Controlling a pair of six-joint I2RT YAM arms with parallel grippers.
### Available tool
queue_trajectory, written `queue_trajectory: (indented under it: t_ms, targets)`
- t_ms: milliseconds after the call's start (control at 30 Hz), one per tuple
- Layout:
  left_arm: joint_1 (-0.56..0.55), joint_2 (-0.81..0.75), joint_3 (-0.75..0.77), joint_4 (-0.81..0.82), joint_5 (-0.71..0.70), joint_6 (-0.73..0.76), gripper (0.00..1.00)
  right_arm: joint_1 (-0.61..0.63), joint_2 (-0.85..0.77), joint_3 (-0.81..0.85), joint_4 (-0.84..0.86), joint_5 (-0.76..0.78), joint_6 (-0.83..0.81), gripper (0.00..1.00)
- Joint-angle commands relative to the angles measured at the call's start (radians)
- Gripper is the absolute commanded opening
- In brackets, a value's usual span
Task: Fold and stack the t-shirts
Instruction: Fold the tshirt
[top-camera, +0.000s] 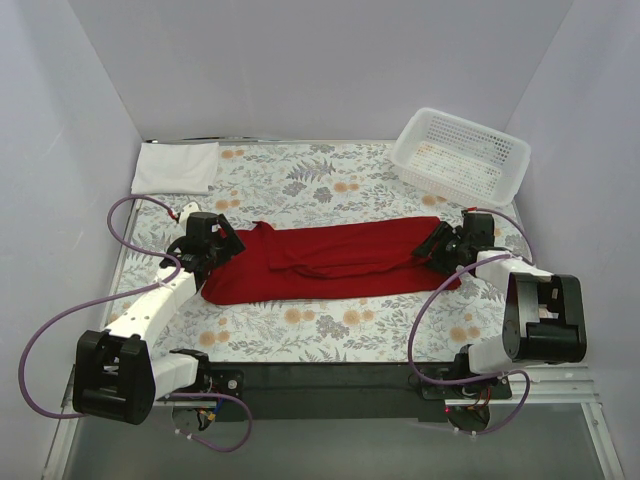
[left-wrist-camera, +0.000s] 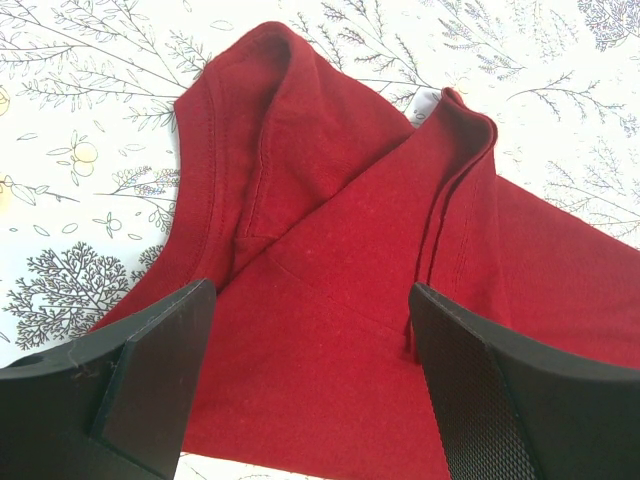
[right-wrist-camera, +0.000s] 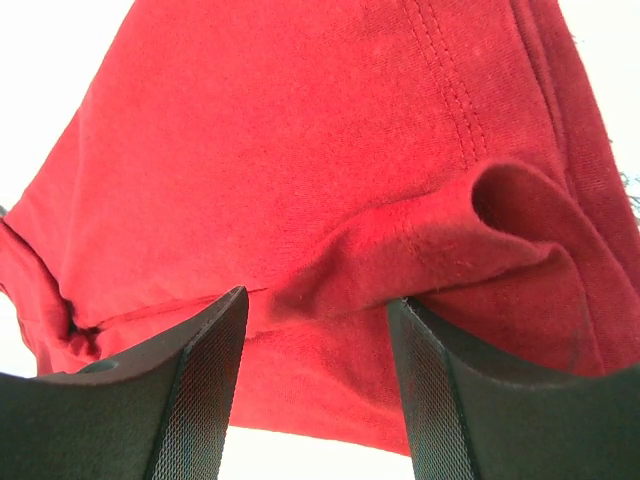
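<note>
In the far left corner of the table (top-camera: 300, 325) lay the white t-shirt (top-camera: 175, 167), a flat folded rectangle, well apart from everything else. The left arm (top-camera: 150, 305) reached from its base at the near left edge away and to the right, low over the flower-printed surface. Its left hand (top-camera: 222, 243) pointed right, at the left end of the red t-shirt (top-camera: 330, 262). That hand was released: its two black fingers (left-wrist-camera: 160, 345) stood wide apart over the cloth, one to each side of the folded-in neckline, with nothing pinched between them. Whether their tips touched the cloth I could not tell.

The red t-shirt lay in the middle of the table as a long band running left to right, its sides folded in toward the centre. A small white label (left-wrist-camera: 425, 103) showed at the collar.

At the shirt's right end the right hand (top-camera: 437, 243) pointed left, tilted down onto the cloth. Its fingers (right-wrist-camera: 200, 365) also stood apart, and a raised ridge of red cloth ran across the gap between them, not clamped. The right arm (top-camera: 500, 270) bent back from that hand to its base at the near right edge. In the far right corner sat a white mesh basket (top-camera: 460, 155), set at an angle, apart from the shirt.
</note>
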Motion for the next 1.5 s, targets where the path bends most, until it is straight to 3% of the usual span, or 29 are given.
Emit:
queue_trajectory:
  t_ms: [0,767,1000,1133,1300,1467]
  targets:
    - [-0.004,-0.024,-0.005,-0.005,-0.030,0.012,0.77,0.002,0.024,0.045,0.042,-0.009,0.007,0.65]
    - [-0.004,-0.002,-0.005,-0.015,-0.038,0.012,0.77,-0.038,0.184,0.155,0.056,-0.003,-0.030,0.64]
    - [-0.004,-0.001,-0.004,-0.016,-0.036,0.009,0.77,-0.029,0.069,0.183,0.036,-0.048,-0.128,0.63]
    - [-0.004,0.005,0.001,-0.016,-0.027,0.009,0.77,0.016,0.029,0.203,-0.019,-0.104,-0.230,0.59]
    - [-0.004,0.010,0.000,-0.016,-0.018,0.009,0.77,0.172,-0.020,0.175,-0.037,-0.119,-0.299,0.55]
    - [-0.010,0.004,-0.008,-0.042,0.005,-0.013,0.68,0.359,0.013,0.177,-0.034,-0.185,-0.388,0.45]
